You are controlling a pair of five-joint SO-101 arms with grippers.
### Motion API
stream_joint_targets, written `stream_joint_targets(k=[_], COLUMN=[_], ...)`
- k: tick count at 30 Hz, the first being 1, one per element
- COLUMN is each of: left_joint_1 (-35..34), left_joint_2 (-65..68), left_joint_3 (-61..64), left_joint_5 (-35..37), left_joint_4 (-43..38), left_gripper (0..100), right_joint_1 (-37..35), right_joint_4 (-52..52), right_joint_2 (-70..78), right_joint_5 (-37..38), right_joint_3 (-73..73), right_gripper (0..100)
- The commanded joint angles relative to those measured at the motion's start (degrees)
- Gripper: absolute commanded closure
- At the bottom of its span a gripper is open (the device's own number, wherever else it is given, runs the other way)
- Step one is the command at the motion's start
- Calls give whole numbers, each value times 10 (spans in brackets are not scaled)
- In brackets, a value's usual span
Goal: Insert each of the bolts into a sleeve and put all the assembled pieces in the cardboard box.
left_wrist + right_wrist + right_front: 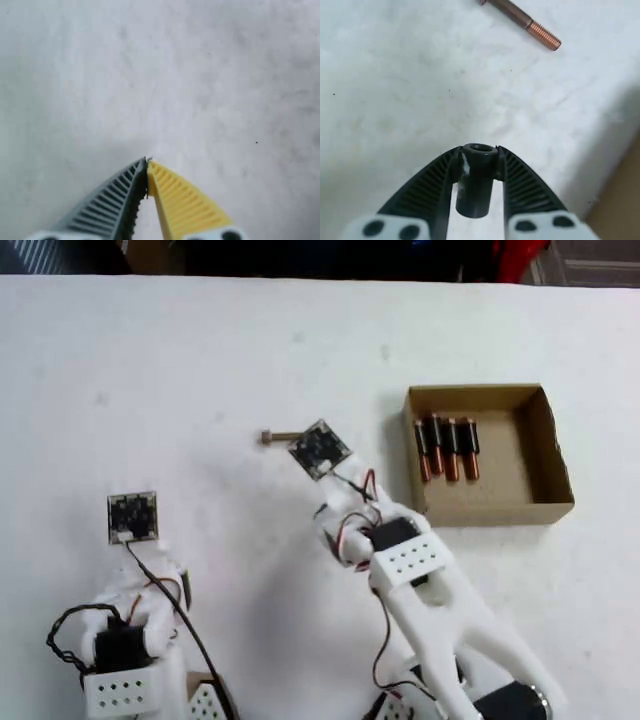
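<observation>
A copper bolt (280, 437) lies on the white table just left of the right arm's wrist board; in the right wrist view the bolt (522, 19) lies ahead of the fingers, threaded end toward the box side. My right gripper (477, 156) is shut on a black sleeve (476, 180), held lengthwise with its open bore facing forward. The cardboard box (540, 498) at the right holds several assembled pieces (447, 448) side by side. My left gripper (147, 162) is shut with nothing in it, over bare table at the lower left of the high view.
The box's brown wall (620, 200) shows beside the right gripper. Wires run along both arms (160, 590). The table's far edge (300, 278) borders a dark background.
</observation>
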Motion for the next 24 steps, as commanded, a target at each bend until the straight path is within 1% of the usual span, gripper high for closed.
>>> stream_joint_targets(k=[1,6,15,18,24], left_joint_1=[-1,-1,0,0,0], left_joint_2=[-3,-3,-3,-3,-3], left_joint_3=[0,0,0,0,0], left_joint_5=[-7,-7,-7,-7,-7], left_joint_4=[0,-1,-1,-1,-1], left_gripper=[976,976,976,976,976], right_joint_1=[-1,-9,-17,-33,-44], right_joint_4=[-36,-69,-71,-67,-58], right_joint_2=[19,64,77,78,79], right_joint_5=[5,6,7,39,43], right_joint_3=[-5,-5,-8,-5,5], right_gripper=[978,977,977,974,864])
